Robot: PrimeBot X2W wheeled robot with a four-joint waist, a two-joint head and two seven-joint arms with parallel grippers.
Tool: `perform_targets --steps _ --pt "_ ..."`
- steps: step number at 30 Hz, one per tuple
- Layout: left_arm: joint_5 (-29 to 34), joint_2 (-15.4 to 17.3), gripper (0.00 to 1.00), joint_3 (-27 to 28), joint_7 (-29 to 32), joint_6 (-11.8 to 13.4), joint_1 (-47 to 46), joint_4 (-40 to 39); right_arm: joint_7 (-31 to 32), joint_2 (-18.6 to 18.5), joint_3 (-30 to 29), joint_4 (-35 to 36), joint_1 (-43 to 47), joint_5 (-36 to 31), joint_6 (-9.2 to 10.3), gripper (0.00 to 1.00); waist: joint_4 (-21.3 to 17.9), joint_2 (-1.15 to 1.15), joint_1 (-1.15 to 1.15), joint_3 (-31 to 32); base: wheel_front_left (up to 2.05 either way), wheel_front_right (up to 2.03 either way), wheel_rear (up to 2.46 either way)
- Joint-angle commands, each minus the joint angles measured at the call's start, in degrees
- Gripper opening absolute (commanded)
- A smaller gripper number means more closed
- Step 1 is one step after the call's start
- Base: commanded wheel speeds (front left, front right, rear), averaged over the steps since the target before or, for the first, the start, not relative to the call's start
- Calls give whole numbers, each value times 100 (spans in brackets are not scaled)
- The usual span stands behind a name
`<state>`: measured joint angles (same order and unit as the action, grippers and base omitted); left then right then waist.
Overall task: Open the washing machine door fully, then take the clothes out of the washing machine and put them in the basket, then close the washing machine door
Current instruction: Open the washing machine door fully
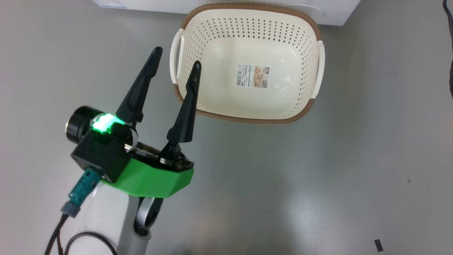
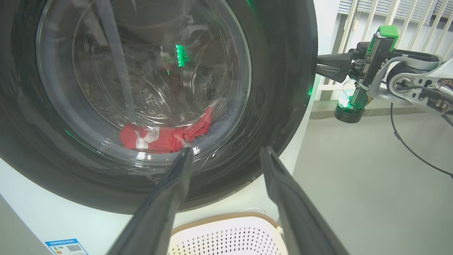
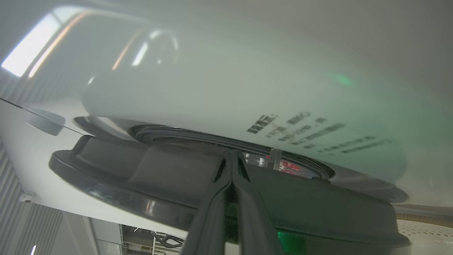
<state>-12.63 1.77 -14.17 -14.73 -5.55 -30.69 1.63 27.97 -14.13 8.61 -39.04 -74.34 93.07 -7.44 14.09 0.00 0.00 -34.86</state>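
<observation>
At the washing machine door (image 3: 152, 170) rim, right claw (image 3: 231, 156) pressed together, left claw (image 2: 226, 150) spread before it.

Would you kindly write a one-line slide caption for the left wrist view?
Open left gripper faces the washing machine door, red clothes behind it, basket below.

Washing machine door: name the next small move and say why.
Probably swing the right pincer outward to lever the washing machine door open: its shut tips sit at the door's edge, the clothes lie behind the glass, and the basket is empty.
</observation>
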Motion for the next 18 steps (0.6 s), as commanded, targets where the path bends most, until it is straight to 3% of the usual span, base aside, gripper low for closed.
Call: perform_targets --steps 1,18 --pt "-9 110 100 140 -27 18 -59 -167 61 77 49 120 -122 -63 -5 0 46 0 0 -44 0 0 0" --pt "115 119 100 394 -27 -81 -65 -9 328 275 477 113 -122 -371 -5 0 -86 0 0 0 0 0 0"
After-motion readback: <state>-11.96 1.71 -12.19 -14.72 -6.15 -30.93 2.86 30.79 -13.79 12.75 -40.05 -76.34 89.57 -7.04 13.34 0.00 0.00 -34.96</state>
